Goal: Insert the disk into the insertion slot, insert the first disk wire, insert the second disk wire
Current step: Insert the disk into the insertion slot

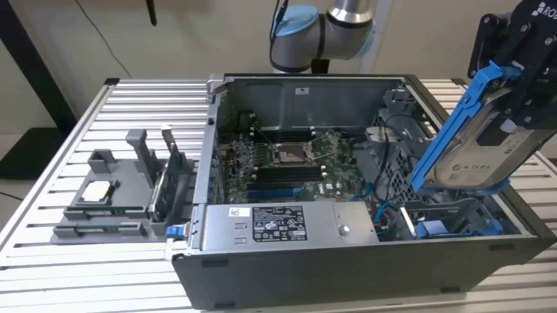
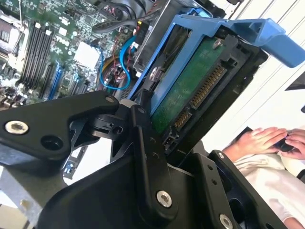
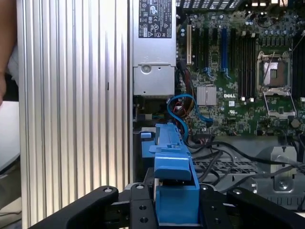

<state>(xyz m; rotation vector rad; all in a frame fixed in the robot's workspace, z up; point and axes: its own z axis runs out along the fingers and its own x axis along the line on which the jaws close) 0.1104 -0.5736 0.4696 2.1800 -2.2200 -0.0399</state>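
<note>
The gripper (image 1: 520, 107) is clamped on the disk (image 1: 477, 149), holding it in the air near the desk's (image 1: 130, 98) edge at the exterior view's right. The disk's long axis tilts steeply, and its lower end points into the slot (image 1: 445, 206) just below, not yet entered.

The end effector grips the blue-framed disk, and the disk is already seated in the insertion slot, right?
Not seated. The end effector grips the blue-framed disk, but the disk hangs tilted above the insertion slot, as the exterior view shows.
</note>
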